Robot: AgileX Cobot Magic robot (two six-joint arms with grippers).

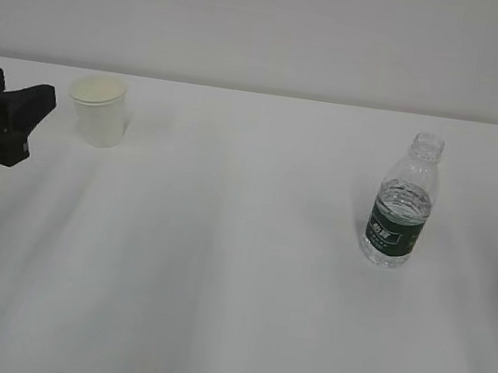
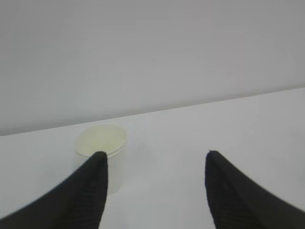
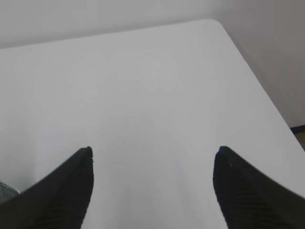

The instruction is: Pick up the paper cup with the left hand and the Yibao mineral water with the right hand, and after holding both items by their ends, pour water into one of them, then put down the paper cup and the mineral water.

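The paper cup (image 1: pixel 99 110) stands upright at the back left of the white table (image 1: pixel 218 266), white with a pale cream inside. My left gripper (image 1: pixel 34 121) hovers just left of it, open and apart from it. In the left wrist view the cup (image 2: pixel 113 157) shows partly behind the left fingertip (image 2: pixel 95 176), outside the empty gap of the gripper (image 2: pixel 155 155). The Yibao mineral water (image 1: pixel 401 205) stands upright and capless at the right, dark green label facing front. My right gripper (image 3: pixel 155 150) is open over bare table, holding nothing, and does not show in the exterior view.
The table's rounded far corner (image 3: pixel 214 23) and its right edge (image 3: pixel 267 95) show in the right wrist view, with floor beyond. A plain grey wall (image 1: pixel 274 21) runs behind the table. A wide stretch of bare tabletop separates cup and bottle.
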